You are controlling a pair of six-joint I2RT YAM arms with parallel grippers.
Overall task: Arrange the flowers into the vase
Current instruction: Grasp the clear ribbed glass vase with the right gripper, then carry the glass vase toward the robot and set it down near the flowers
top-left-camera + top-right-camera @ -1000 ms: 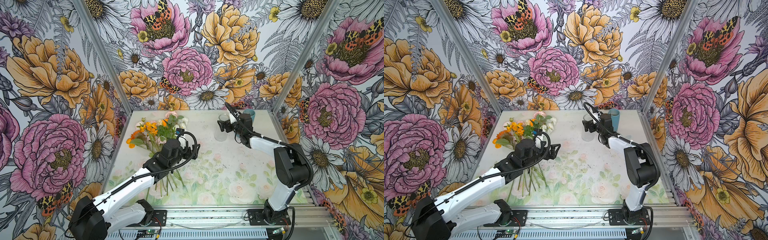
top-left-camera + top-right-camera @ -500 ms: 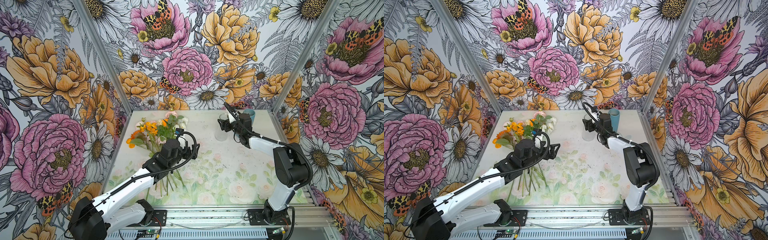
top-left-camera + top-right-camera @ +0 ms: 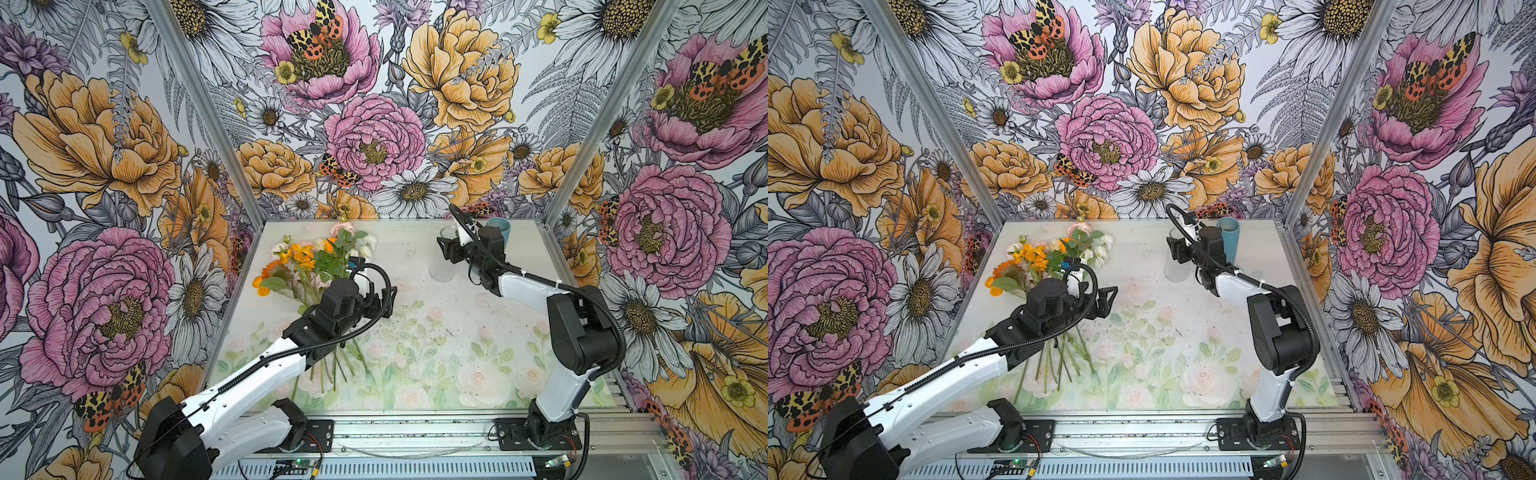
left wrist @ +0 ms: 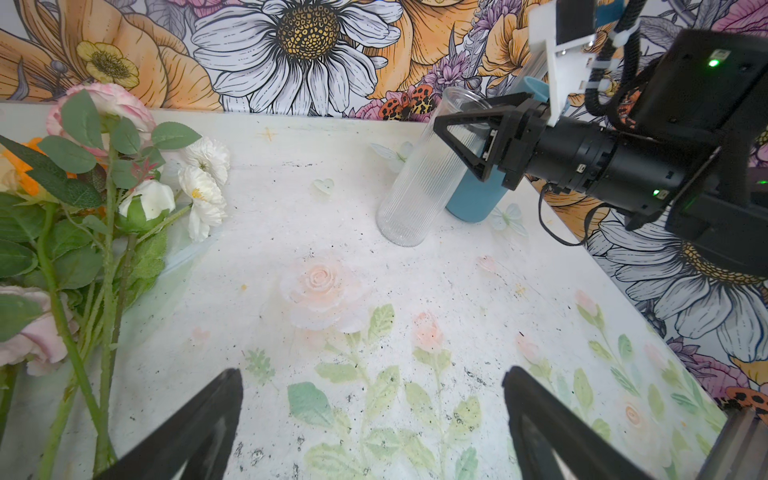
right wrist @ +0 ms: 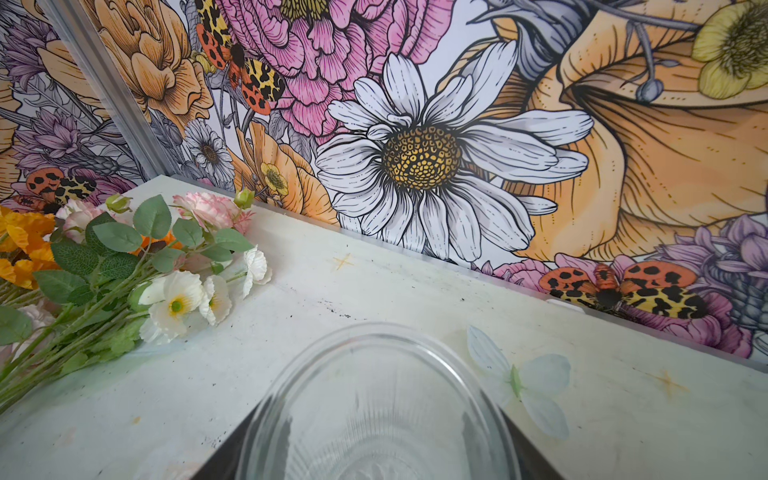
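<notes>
Left gripper (image 4: 372, 374) spread wide, empty, near flowers (image 3: 316, 262) lying on table (image 4: 291, 208); right gripper (image 5: 382, 405) appears to pinch clear vase (image 4: 419, 183) (blue cup (image 4: 473, 199) just beside).

Enclosed on left, far and right by walls (image 3: 374, 137) papered with huge drawn peonies, daisies, ferns and spotted moths in pink, orange and white. Joined at both far corners by bare aluminium posts (image 3: 210, 112). Floored with a pale tabletop (image 3: 436, 332) printed with faint pastel roses and green leaves, flecked with dark specks. Edged along the near side by a slotted aluminium rail (image 3: 415, 428). Lit softly and evenly
</notes>
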